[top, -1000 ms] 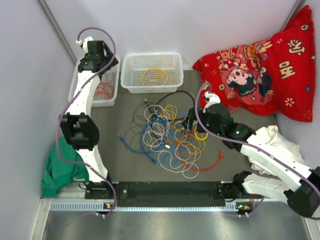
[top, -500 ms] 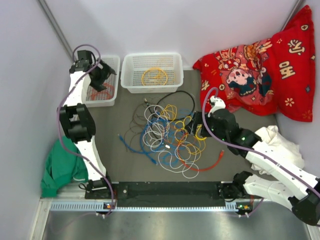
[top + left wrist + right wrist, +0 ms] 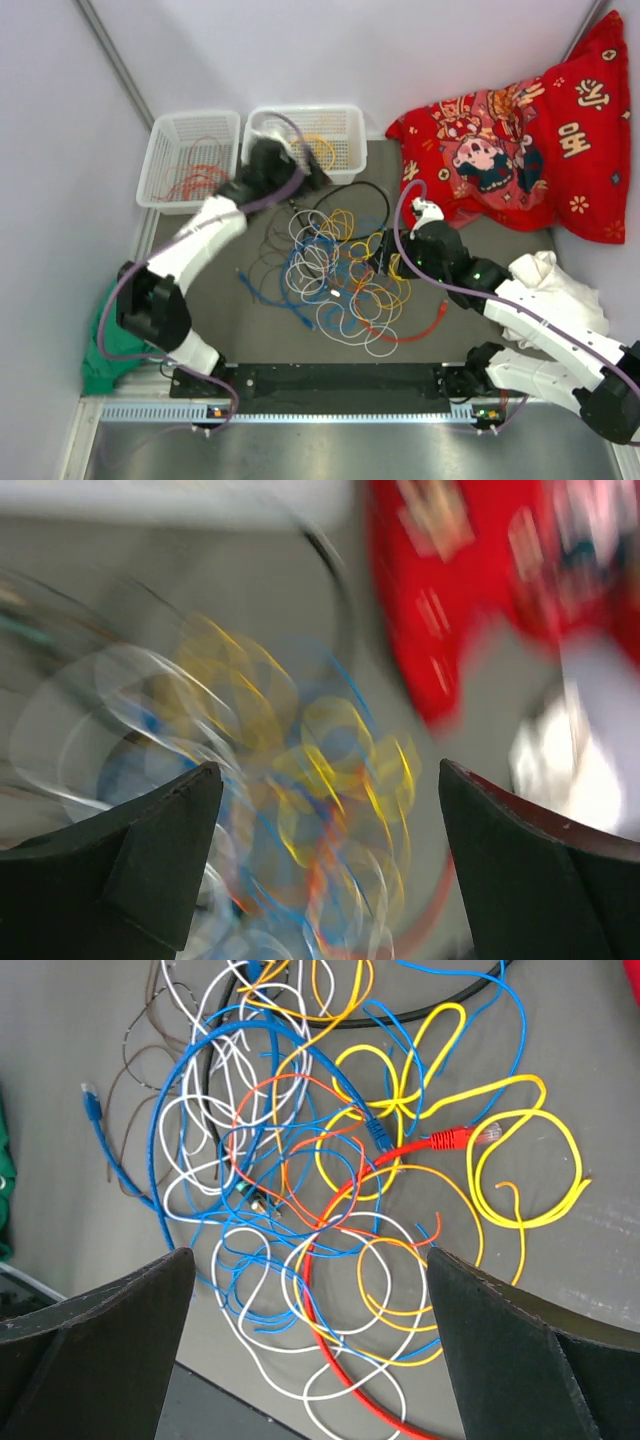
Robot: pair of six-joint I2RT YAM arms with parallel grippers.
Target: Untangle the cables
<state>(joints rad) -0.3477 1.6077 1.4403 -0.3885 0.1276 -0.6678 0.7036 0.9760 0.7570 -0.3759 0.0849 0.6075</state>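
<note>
The cables (image 3: 340, 270) lie in a loose tangle of yellow, orange, red, blue, white, grey and black loops on the grey table. My left gripper (image 3: 300, 178) hangs over the far edge of the pile, just in front of the baskets. In the blurred left wrist view it (image 3: 330, 770) stands open above yellow and blue loops, holding nothing. My right gripper (image 3: 378, 255) hovers over the pile's right side. In the right wrist view it (image 3: 310, 1255) is open and empty, with a red cable (image 3: 340, 1360), white loops (image 3: 290, 1345) and a yellow cable (image 3: 560, 1150) below it.
Two white baskets stand at the back: the left one (image 3: 160, 150) holds an orange-red cable (image 3: 195, 180), the right one (image 3: 355, 150) a yellow cable (image 3: 320, 150). A red printed cloth (image 3: 520, 150) lies back right, a white cloth (image 3: 555, 280) right, a green cloth (image 3: 110, 340) front left.
My left arm has swung from over the left basket across to the right and now reaches over the far edge of the cable pile. The right gripper has barely shifted.
</note>
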